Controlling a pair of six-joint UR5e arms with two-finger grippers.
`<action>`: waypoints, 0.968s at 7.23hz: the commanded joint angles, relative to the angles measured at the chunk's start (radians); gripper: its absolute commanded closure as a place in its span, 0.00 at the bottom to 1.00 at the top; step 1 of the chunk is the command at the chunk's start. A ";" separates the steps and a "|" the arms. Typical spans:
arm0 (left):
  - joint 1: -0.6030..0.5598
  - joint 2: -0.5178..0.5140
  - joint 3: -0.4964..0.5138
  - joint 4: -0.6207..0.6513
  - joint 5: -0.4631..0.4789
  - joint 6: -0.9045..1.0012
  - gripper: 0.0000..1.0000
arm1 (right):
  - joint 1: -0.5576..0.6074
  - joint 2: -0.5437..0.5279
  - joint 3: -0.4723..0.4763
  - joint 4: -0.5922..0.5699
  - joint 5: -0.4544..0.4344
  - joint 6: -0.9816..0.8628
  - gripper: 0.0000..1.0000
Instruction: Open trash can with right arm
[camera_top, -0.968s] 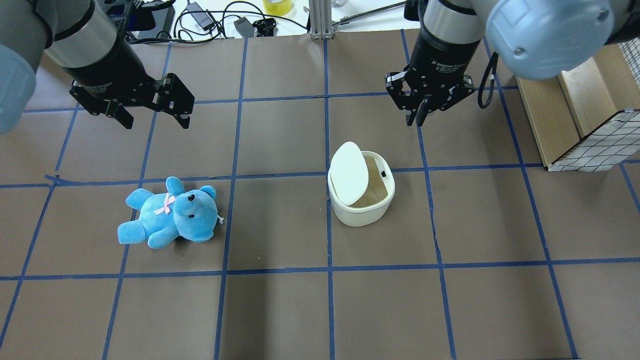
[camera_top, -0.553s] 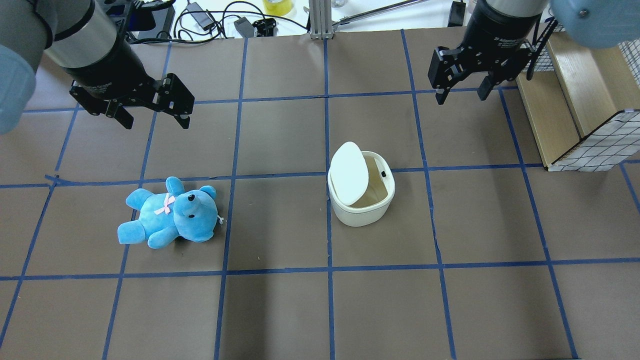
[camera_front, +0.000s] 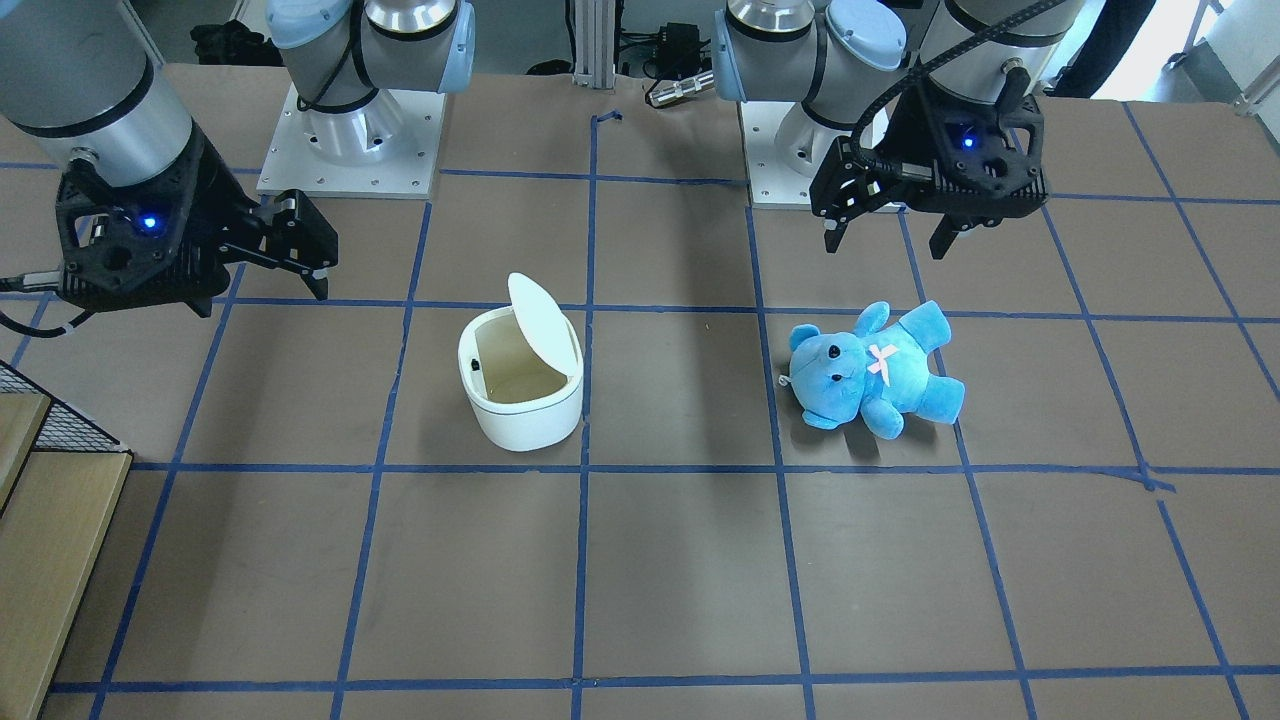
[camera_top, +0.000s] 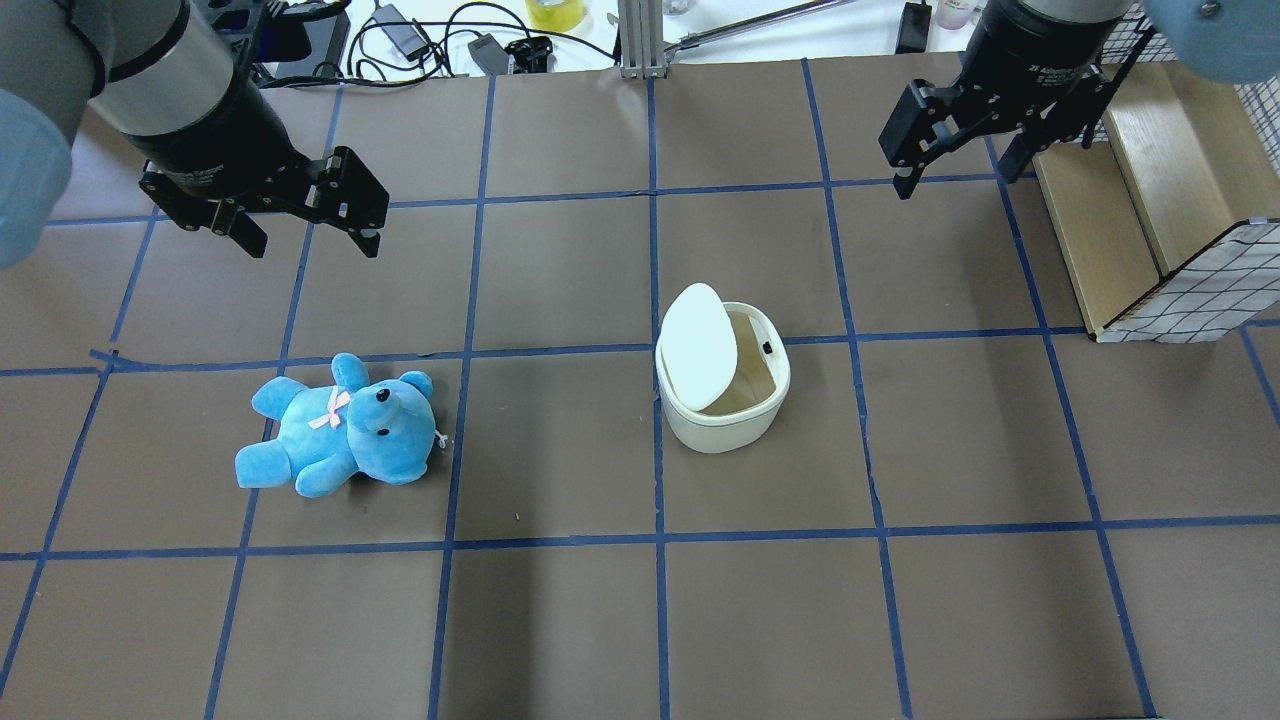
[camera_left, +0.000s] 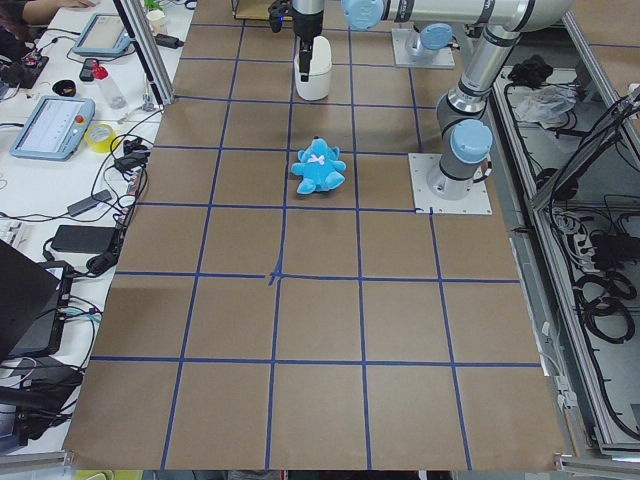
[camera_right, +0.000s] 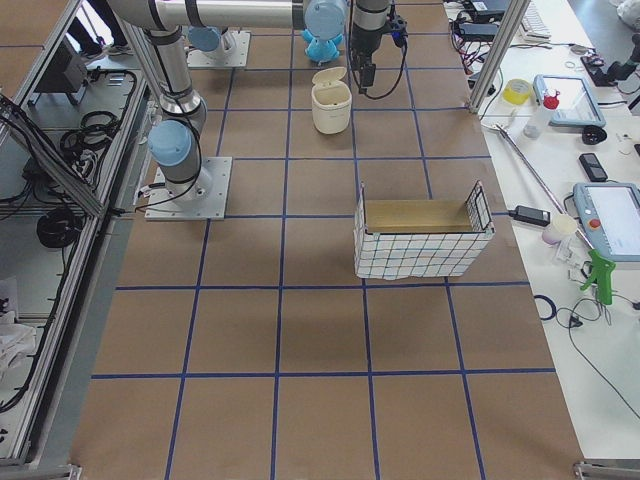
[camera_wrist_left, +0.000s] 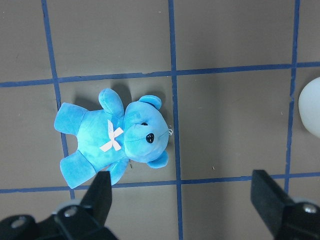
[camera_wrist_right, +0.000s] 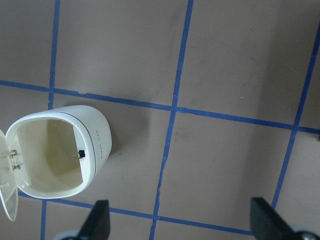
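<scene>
The white trash can (camera_top: 725, 425) stands near the table's middle with its flip lid (camera_top: 700, 345) raised upright, beige inside showing; it also shows in the front view (camera_front: 525, 420) and the right wrist view (camera_wrist_right: 97, 145). My right gripper (camera_top: 955, 178) is open and empty, high above the table, behind and to the right of the can and well apart from it. In the front view it (camera_front: 262, 300) is left of the can. My left gripper (camera_top: 314, 248) is open and empty above the blue plush bear (camera_top: 340, 430).
A wooden box with a wire-mesh basket (camera_top: 1150, 220) stands at the table's right edge, close to my right gripper. Cables and adapters (camera_top: 420, 40) and a yellow tape roll (camera_top: 555, 12) lie beyond the far edge. Blue tape lines grid the brown table.
My right gripper has moved back and to the right, away from the can, and its fingers have spread from nearly together to open. The lid, can, bear and left arm have not moved.
</scene>
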 joint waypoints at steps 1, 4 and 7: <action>0.000 0.000 0.000 0.000 0.000 0.000 0.00 | 0.000 -0.007 -0.001 0.002 0.003 -0.001 0.00; 0.000 0.000 0.000 0.000 0.000 0.000 0.00 | 0.000 -0.019 -0.003 0.034 -0.001 -0.074 0.00; 0.000 0.000 0.000 0.000 0.000 0.000 0.00 | 0.003 -0.023 -0.003 0.032 -0.003 -0.093 0.00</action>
